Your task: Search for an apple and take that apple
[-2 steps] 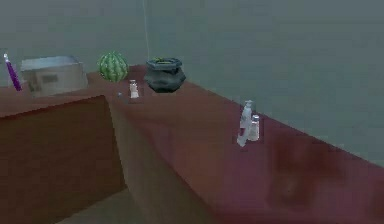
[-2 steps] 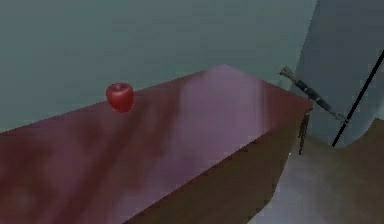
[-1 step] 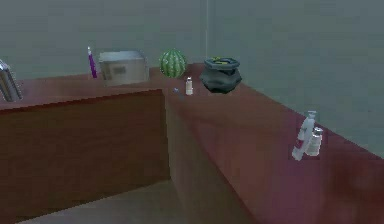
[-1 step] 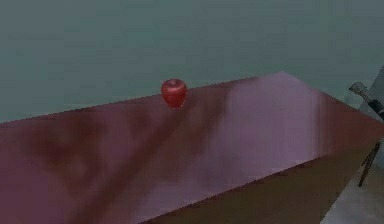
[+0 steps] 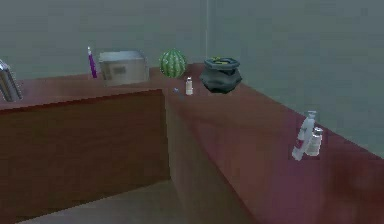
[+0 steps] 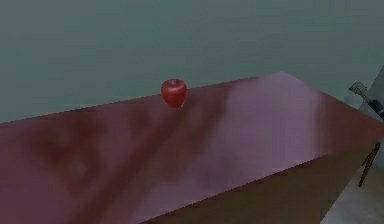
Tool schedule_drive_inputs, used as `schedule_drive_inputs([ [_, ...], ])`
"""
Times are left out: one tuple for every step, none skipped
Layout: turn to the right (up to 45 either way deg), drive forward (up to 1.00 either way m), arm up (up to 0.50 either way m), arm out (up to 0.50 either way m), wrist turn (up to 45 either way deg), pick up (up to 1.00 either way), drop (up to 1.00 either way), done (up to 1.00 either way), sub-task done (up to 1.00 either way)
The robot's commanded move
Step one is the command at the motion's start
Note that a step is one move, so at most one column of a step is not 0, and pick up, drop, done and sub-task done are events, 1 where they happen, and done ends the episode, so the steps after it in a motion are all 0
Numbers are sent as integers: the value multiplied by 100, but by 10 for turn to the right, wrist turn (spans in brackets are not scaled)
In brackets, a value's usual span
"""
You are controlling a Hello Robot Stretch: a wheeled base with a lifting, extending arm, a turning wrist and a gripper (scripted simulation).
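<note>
A red apple [image 6: 174, 93] with a small stem stands on a reddish-brown countertop [image 6: 150, 160] in the arm side view, near the counter's far edge and a little left of the middle. Behind it is a plain grey-green wall.
In the forward view an L-shaped wooden counter [image 5: 240, 130] carries a green striped melon [image 5: 173, 64], a dark pot [image 5: 222, 75], a small shaker [image 5: 189, 88], a grey box [image 5: 123, 66], a purple bottle [image 5: 92, 62] and white bottles [image 5: 309, 138]. A grey object [image 6: 366, 96] shows at the arm side view's right edge.
</note>
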Motion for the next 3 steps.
schedule_drive_inputs([
  [0,0,38,0,0,0,0,0,0],
  [0,0,0,44,0,0,0,0,0],
  [0,0,0,0,450,0,0,0,0],
])
